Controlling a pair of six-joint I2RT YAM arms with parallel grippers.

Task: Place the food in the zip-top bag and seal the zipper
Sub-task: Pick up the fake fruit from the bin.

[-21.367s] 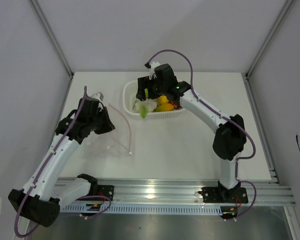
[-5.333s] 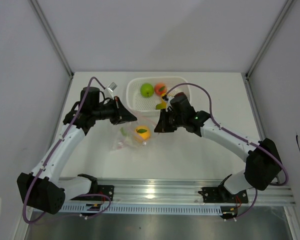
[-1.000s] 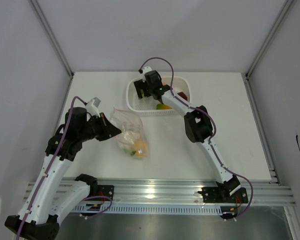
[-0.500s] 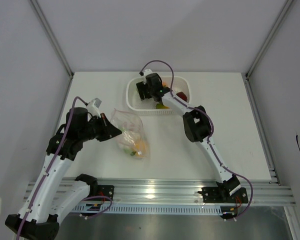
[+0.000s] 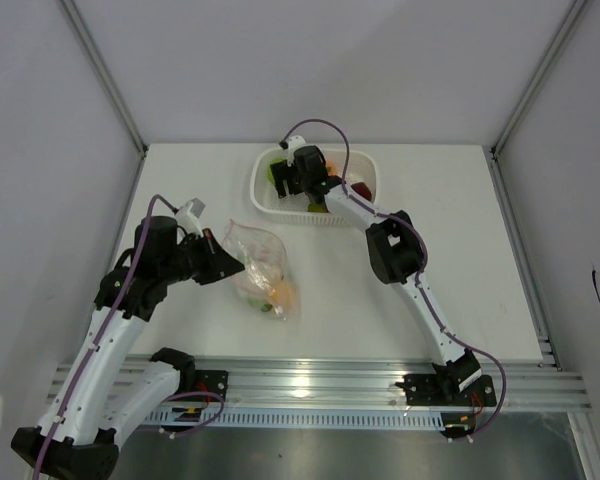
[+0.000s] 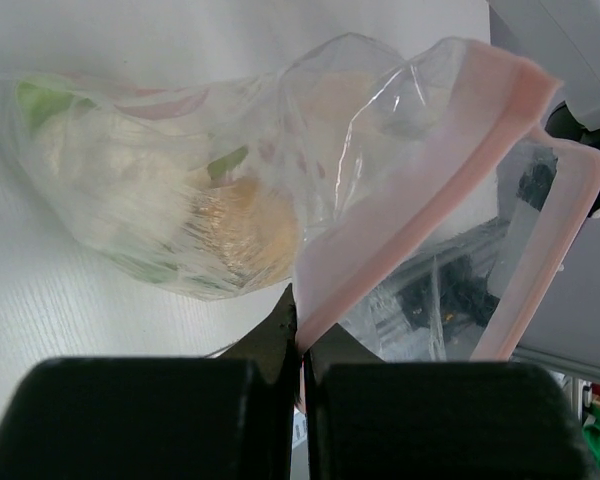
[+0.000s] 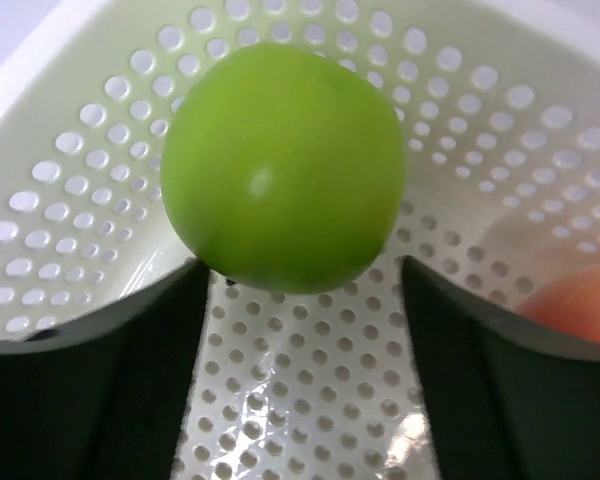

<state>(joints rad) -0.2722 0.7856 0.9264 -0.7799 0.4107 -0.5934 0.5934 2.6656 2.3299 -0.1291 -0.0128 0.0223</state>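
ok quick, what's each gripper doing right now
left gripper: closed on the zip-top bag's edge
right gripper: open around the green apple, not clearly gripping

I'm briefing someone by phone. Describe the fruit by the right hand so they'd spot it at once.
At the far edge of the white table sits a white perforated basket. At its left end, just ahead of the open right hand, lies the green apple: round, bright green, beside a peach and a red apple.

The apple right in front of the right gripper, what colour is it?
The apple is bright green. The right wrist view shows it best.
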